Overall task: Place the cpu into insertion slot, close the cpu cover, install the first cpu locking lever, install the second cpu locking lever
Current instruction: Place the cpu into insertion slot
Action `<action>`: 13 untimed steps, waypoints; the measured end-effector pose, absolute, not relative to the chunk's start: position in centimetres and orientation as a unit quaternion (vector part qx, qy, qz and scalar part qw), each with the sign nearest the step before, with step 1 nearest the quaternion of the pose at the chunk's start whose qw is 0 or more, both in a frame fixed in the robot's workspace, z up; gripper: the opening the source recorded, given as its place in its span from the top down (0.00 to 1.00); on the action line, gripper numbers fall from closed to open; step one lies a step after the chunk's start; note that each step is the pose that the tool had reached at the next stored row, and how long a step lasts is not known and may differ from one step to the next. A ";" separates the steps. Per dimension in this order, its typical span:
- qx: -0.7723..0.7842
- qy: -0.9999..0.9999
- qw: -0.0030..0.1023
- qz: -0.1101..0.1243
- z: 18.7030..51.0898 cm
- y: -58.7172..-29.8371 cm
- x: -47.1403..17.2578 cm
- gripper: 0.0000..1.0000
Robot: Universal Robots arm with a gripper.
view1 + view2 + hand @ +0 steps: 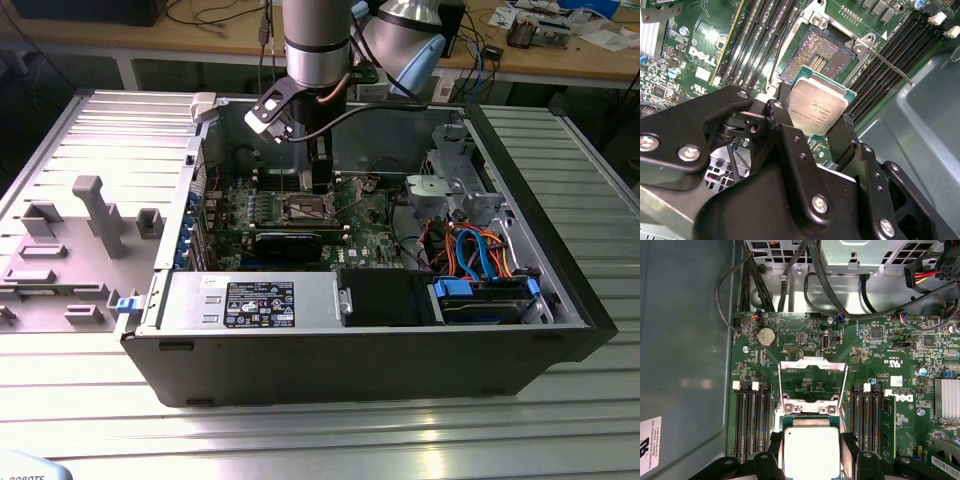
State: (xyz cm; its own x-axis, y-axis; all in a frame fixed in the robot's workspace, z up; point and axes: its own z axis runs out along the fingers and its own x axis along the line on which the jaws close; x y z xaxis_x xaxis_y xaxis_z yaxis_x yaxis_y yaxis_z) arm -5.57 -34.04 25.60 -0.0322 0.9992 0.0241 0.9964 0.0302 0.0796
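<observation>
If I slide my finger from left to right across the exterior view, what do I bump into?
grey tray with blocks → black-and-white label → gripper → silver metal drive cage

This is a robotics lab or workshop. An open desktop computer (350, 370) lies on its side on a ribbed metal bench (570, 140) with its green circuit board (375, 215) bare. A robot arm (318, 40) reaches into it, fingers (842, 142) clamped on a chip (819, 107). A grey tray of holders (70, 250) sits alongside. Behind, a wooden bench (120, 38) carries cables (225, 15) and papers (610, 35).
</observation>
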 end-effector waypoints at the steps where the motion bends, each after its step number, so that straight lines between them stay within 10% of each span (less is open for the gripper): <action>1: 0.695 0.717 0.019 0.037 25.6 -34.0 -5.6 0.46; 13: 0.695 0.717 0.021 0.039 25.6 -34.0 -5.6 0.46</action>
